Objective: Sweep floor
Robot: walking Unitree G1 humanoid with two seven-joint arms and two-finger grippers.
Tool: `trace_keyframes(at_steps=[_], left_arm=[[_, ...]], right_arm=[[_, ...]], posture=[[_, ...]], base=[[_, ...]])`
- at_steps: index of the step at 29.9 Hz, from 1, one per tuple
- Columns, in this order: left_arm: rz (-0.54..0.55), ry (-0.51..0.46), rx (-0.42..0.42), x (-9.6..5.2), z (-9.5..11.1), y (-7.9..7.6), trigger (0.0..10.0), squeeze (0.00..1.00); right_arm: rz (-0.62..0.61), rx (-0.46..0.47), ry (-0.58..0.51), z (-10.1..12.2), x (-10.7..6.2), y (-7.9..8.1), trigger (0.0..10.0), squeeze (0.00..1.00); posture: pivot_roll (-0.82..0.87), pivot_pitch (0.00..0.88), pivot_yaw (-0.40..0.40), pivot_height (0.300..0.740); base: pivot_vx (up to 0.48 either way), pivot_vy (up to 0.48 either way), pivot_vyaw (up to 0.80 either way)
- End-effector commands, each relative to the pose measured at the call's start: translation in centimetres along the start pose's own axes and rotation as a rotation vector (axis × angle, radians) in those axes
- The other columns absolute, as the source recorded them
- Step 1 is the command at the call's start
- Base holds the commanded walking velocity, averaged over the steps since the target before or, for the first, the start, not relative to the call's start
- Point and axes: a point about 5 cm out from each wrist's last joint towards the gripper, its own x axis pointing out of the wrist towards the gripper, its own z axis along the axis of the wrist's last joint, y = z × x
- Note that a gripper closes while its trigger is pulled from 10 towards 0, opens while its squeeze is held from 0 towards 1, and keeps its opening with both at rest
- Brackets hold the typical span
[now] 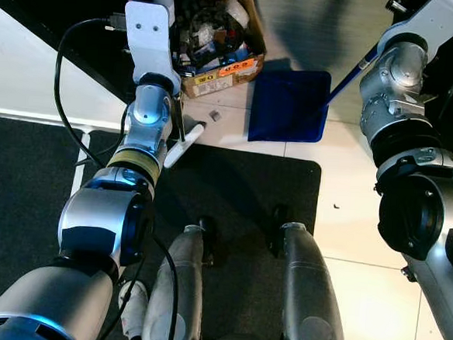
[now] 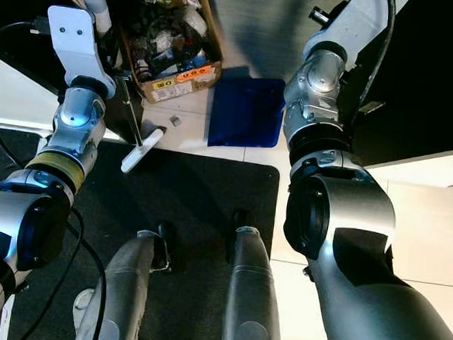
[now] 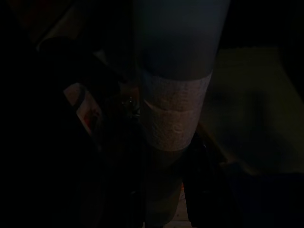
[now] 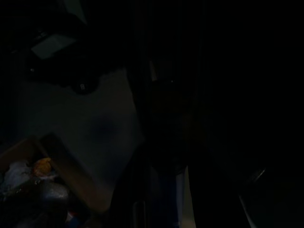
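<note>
Left eye view, one blue dustpan (image 1: pixel 289 106), one cardboard box (image 1: pixel 220 41)

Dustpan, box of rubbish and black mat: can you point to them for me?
Dustpan (image 1: pixel 289 104): left eye view, middle of its blue pan.
Box of rubbish (image 1: pixel 227 67): left eye view, front cardboard wall with the labels.
Black mat (image 2: pixel 202 192): right eye view, bare part before the robot's feet.

You are looking down at a pale tiled floor (image 1: pixel 347 217). A black mat (image 1: pixel 232 194) lies on it under the robot's feet. Past the mat's far edge a blue dustpan (image 1: pixel 289 104) rests flat on the tiles, just beside a cardboard box (image 1: pixel 220 37) full of clutter. A small grey scrap (image 1: pixel 214 115) sits between box and mat.
</note>
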Motion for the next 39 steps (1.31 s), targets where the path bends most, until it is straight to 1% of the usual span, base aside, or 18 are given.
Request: trace_keyframes(at_steps=[1, 4, 5, 9, 16, 18, 20, 21, 23, 24, 26, 27, 29, 30, 32, 33, 36, 39], left_arm=[[0.021, 0.114, -0.008, -1.4, -2.6, 0.7, 10.0, 0.0], [0.016, 0.119, -0.005, -1.4, -2.7, 0.6, 10.0, 0.0], [0.016, 0.119, -0.005, -1.4, -2.7, 0.6, 10.0, 0.0], [0.01, 0.131, 0.009, -1.7, -3.0, 0.5, 10.0, 0.0], [0.006, 0.142, 0.014, -1.8, -3.3, 0.4, 10.0, 0.0], [-0.005, 0.16, -0.006, -1.9, -3.5, -0.2, 10.0, 0.0], [-0.03, 0.176, -0.059, -1.9, -3.5, -1.4, 10.0, 0.0], [-0.03, 0.176, -0.059, -1.9, -3.5, -1.4, 10.0, 0.0], [-0.054, 0.191, -0.172, -1.7, -3.3, -3.1, 10.0, 0.0], [-0.054, 0.191, -0.172, -1.7, -3.3, -3.1, 10.0, 0.0], [-0.133, 0.169, -0.336, -1.1, -1.7, -6.6, 10.0, 0.0], [-0.133, 0.169, -0.336, -1.1, -1.7, -6.6, 10.0, 0.0], [-0.201, 0.135, -0.445, -0.6, 0.1, -9.3, 10.0, 0.0], [-0.201, 0.135, -0.445, -0.6, 0.1, -9.3, 10.0, 0.0], [-0.263, 0.099, -0.538, -0.3, 2.0, -11.6, 10.0, 0.0], [-0.263, 0.099, -0.538, -0.3, 2.0, -11.6, 10.0, 0.0], [-0.333, 0.047, -0.611, 0.0, 4.1, -13.6, 10.0, 0.0], [-0.333, 0.026, -0.633, 0.3, 4.8, -13.5, 10.0, 0.0]], right_arm=[[0.004, 0.001, 0.046, -1.8, -0.8, -0.3, 10.0, 0.0], [0.013, -0.035, 0.106, -3.7, -1.6, -0.7, 10.0, 0.0], [0.013, -0.035, 0.106, -3.7, -1.6, -0.7, 10.0, 0.0], [-0.008, -0.123, 0.226, -7.5, -3.6, -2.4, 10.0, 0.0], [0.0, -0.176, 0.212, -8.1, -4.2, -2.7, 10.0, 0.0], [0.004, -0.189, 0.198, -8.1, -4.2, -2.6, 10.0, 0.0], [0.009, -0.195, 0.192, -8.0, -4.2, -2.6, 10.0, 0.0], [0.009, -0.195, 0.192, -8.0, -4.2, -2.6, 10.0, 0.0], [0.01, -0.198, 0.191, -8.0, -4.2, -2.6, 10.0, 0.0], [0.01, -0.198, 0.191, -8.0, -4.2, -2.6, 10.0, 0.0], [0.001, -0.205, 0.198, -8.3, -4.3, -3.0, 10.0, 0.0], [0.001, -0.205, 0.198, -8.3, -4.3, -3.0, 10.0, 0.0], [-0.008, -0.212, 0.205, -8.6, -4.5, -3.3, 10.0, 0.0], [-0.008, -0.212, 0.205, -8.6, -4.5, -3.3, 10.0, 0.0], [-0.027, -0.219, 0.209, -8.7, -4.5, -4.0, 10.0, 0.0], [-0.027, -0.219, 0.209, -8.7, -4.5, -4.0, 10.0, 0.0], [-0.067, -0.218, 0.208, -8.6, -4.2, -5.2, 10.0, 0.0], [-0.076, -0.22, 0.205, -8.5, -4.1, -5.6, 10.0, 0.0]], posture=[[-0.09, 0.573, 0.012, 0.74], [-0.09, 0.573, 0.013, 0.74], [-0.09, 0.573, 0.013, 0.74], [-0.08, 0.581, 0.014, 0.74], [-0.09, 0.577, 0.019, 0.74], [-0.08, 0.577, 0.02, 0.74], [-0.08, 0.578, 0.021, 0.74], [-0.08, 0.578, 0.021, 0.74], [-0.08, 0.577, 0.02, 0.74], [-0.08, 0.577, 0.02, 0.74], [-0.07, 0.574, 0.021, 0.74], [-0.07, 0.574, 0.021, 0.74], [-0.07, 0.57, 0.024, 0.74], [-0.07, 0.57, 0.024, 0.74], [-0.06, 0.567, 0.029, 0.74], [-0.06, 0.567, 0.029, 0.74], [-0.06, 0.562, 0.035, 0.74], [-0.06, 0.562, 0.04, 0.74]], base=[[0.0, 0.0, 0.0], [0.0, 0.0, 0.0], [0.0, 0.0, 0.0], [0.0, 0.0, 0.0], [0.0, 0.0, 0.0], [0.0, 0.0, 0.0], [0.0, 0.0, 0.0], [0.0, 0.0, 0.0], [0.0, 0.0, 0.0], [0.0, 0.0, 0.0], [0.0, 0.0, 0.0], [0.0, 0.0, 0.0], [0.0, 0.0, 0.0], [0.0, 0.0, 0.0], [0.0, 0.0, 0.0], [0.0, 0.0, 0.0], [0.0, 0.0, 0.0], [0.0, 0.0, 0.0]])
